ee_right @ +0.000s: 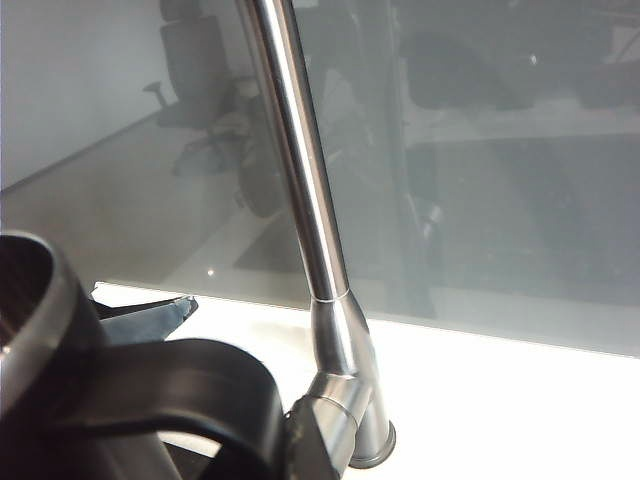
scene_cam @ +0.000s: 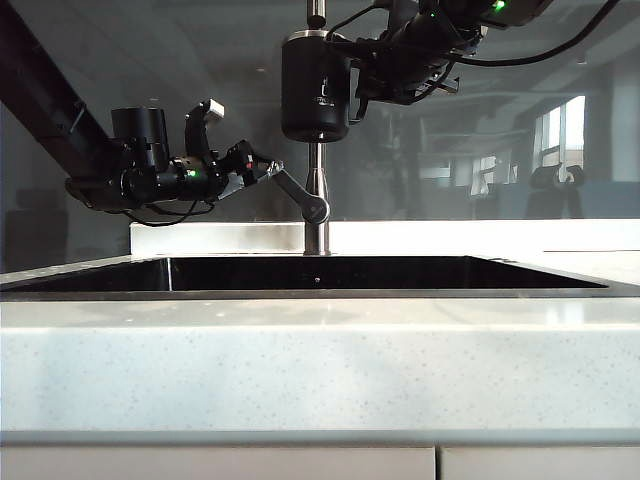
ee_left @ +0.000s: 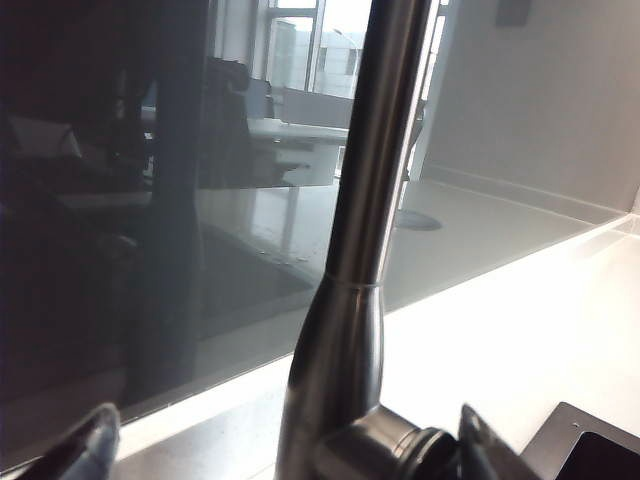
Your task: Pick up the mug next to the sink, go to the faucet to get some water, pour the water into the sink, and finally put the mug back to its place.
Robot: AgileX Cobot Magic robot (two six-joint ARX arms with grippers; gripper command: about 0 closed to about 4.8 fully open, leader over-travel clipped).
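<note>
1. Exterior view: right gripper [scene_cam: 352, 75], closed on the mug [scene_cam: 315, 88], holds it upright high against the faucet [scene_cam: 316, 195], above the sink [scene_cam: 300, 273], presumably for filling.
2. Left wrist view: left gripper [ee_left: 285, 455], jaws spread wide, straddles the lever handle [ee_left: 400, 450], likely to turn water on.
3. Right wrist view: mug [ee_right: 40, 330] fills the near corner beside the faucet pipe.

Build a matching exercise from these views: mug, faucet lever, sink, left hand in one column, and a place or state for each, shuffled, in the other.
Column one:
1. mug
2. faucet lever
3. sink
4. left hand

Column two:
A. open, its fingers either side of the lever's end
B. sunk into the white speckled counter
C. held up beside the faucet pipe by the right hand
D. slanting out from the pipe's lower part

Pairs: 1-C, 2-D, 3-B, 4-A
</note>
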